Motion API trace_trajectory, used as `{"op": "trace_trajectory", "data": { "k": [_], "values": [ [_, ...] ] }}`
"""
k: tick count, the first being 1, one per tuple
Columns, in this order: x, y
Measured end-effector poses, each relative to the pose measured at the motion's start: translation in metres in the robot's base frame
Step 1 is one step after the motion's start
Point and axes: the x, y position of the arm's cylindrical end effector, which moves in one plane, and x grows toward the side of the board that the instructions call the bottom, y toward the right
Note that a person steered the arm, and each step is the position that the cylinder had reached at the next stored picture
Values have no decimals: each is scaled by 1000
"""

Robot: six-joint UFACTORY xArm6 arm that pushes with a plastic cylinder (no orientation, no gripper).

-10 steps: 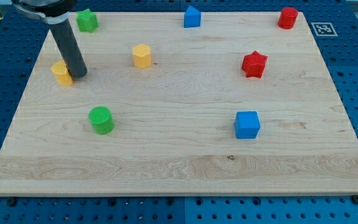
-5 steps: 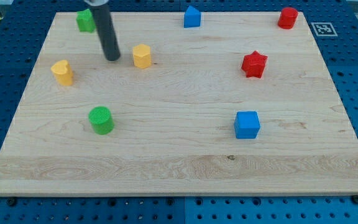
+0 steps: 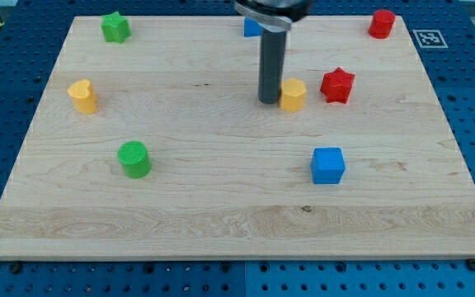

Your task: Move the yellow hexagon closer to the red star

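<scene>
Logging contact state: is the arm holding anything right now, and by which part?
Nothing is held; the arm ends in a bare rod. My tip sits against the view's-left side of the yellow hexagon, which stands just left of the red star.

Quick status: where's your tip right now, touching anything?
My tip: no gripper, holds nothing; it stands against the yellow hexagon on its view-left side, the red star just beyond.

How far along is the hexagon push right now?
Mostly done: the yellow hexagon sits just to the view's left of the red star, a small gap between them. In hand: my tip is against the hexagon's left side. Left: at most a small nudge.
</scene>
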Motion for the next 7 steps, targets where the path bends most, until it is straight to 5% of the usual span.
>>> {"op": "trace_trajectory", "data": {
  "k": [2, 4, 7],
  "values": [
    [33, 15],
    [-25, -51],
    [16, 54]
  ]
}}
